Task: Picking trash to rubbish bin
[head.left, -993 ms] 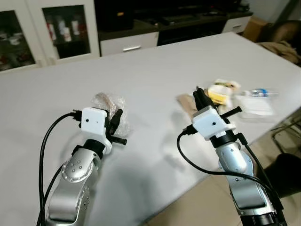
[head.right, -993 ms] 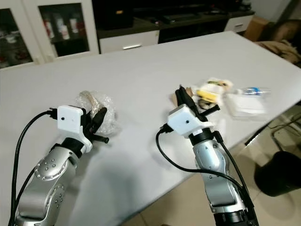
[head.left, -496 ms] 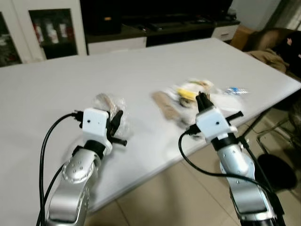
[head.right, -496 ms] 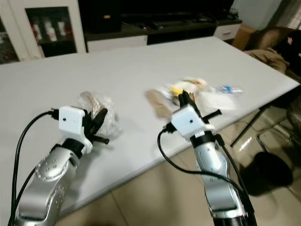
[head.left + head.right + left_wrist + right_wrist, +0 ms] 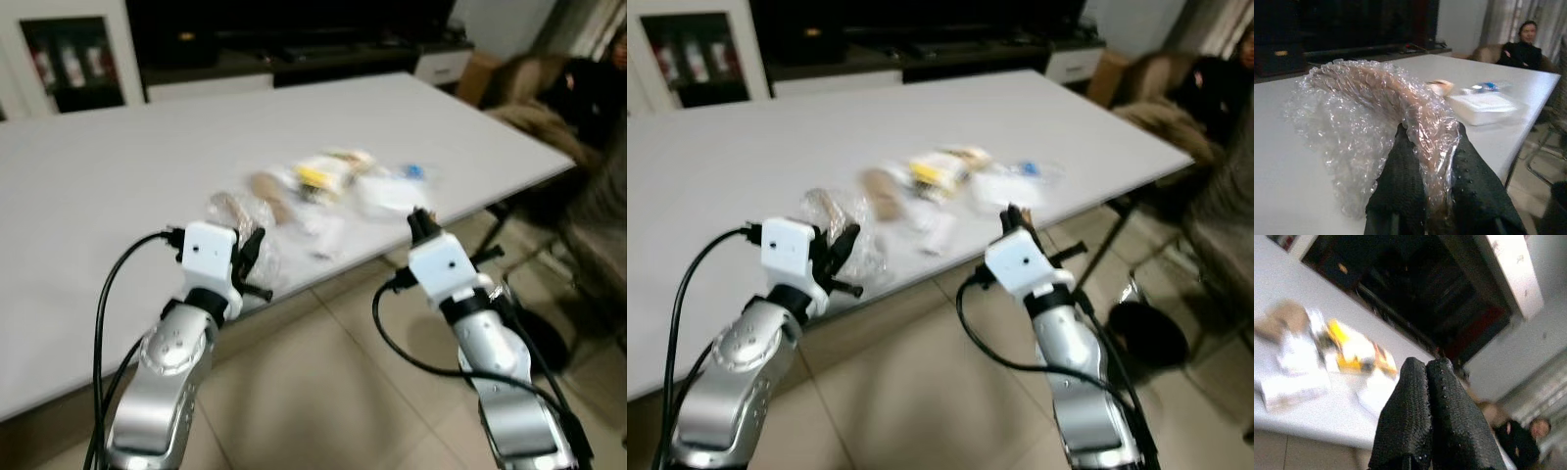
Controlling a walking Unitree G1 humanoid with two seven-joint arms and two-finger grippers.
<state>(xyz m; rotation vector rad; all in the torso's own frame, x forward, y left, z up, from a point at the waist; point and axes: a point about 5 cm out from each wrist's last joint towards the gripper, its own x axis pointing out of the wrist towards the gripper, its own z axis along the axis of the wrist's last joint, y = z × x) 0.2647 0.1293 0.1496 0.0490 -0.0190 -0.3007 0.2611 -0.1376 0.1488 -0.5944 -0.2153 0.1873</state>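
A crumpled bubble wrap piece (image 5: 1371,127) is clamped between the fingers of the left gripper (image 5: 1425,161), held at the table's (image 5: 118,166) near edge. The right gripper (image 5: 1426,382) is pressed closed on nothing, raised off that edge near blurred wrappers (image 5: 333,181). A black rubbish bin (image 5: 1146,333) is seen on the floor.

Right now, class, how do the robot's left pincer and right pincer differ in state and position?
The left pincer is shut on a bubble wrap piece; the right pincer is shut with nothing between its fingers. The left one sits at the table edge; the right one hangs off the edge, over the floor. Both have black fingers.
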